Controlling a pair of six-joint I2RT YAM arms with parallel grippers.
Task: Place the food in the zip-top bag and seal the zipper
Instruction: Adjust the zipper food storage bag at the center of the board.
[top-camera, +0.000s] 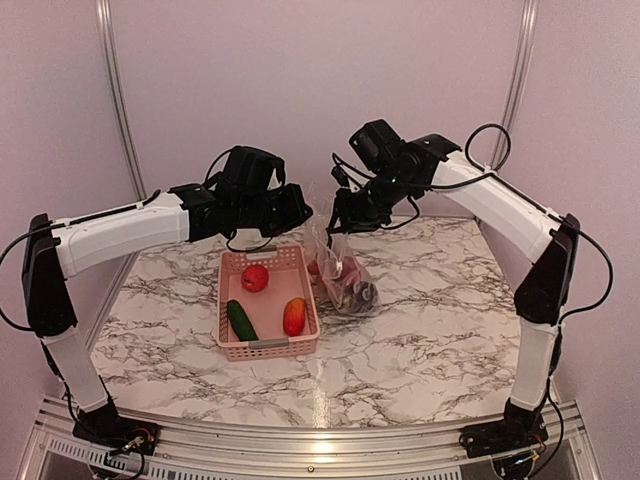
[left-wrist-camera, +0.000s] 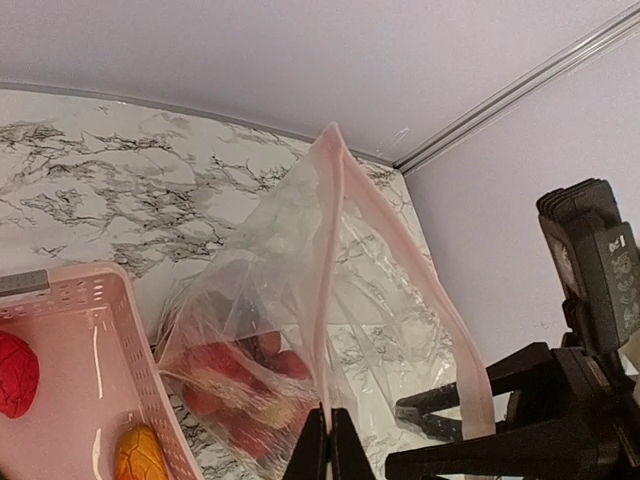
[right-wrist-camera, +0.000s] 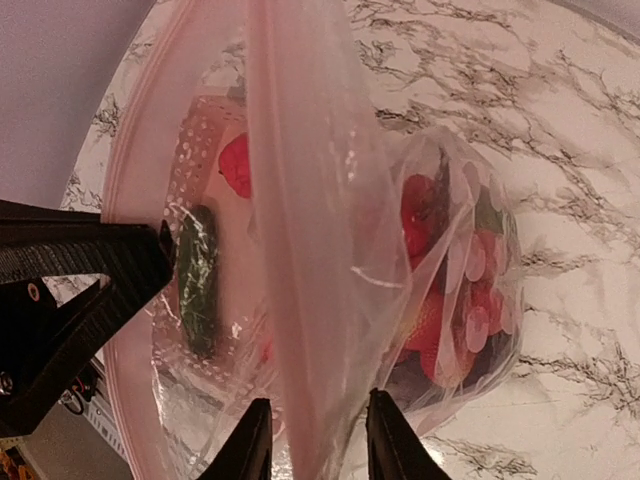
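Note:
The clear zip-top bag (top-camera: 345, 275) hangs between my grippers, its bottom resting on the marble table. Red pieces and a dark piece of food (right-wrist-camera: 440, 290) lie inside it, also seen in the left wrist view (left-wrist-camera: 235, 375). My left gripper (left-wrist-camera: 328, 445) is shut on the pale zipper strip (left-wrist-camera: 335, 250), holding the mouth up (top-camera: 300, 212). My right gripper (right-wrist-camera: 318, 445) is open, with the bag's film (right-wrist-camera: 310, 250) hanging between its fingers (top-camera: 340, 215). A red tomato (top-camera: 254, 278), a green cucumber (top-camera: 241, 320) and an orange-red fruit (top-camera: 294, 316) lie in the pink basket (top-camera: 266, 347).
The pink basket stands just left of the bag, touching or nearly touching it. The back wall and its metal posts (top-camera: 118, 90) are close behind both grippers. The right gripper's black fingers (left-wrist-camera: 450, 408) show beside the bag in the left wrist view.

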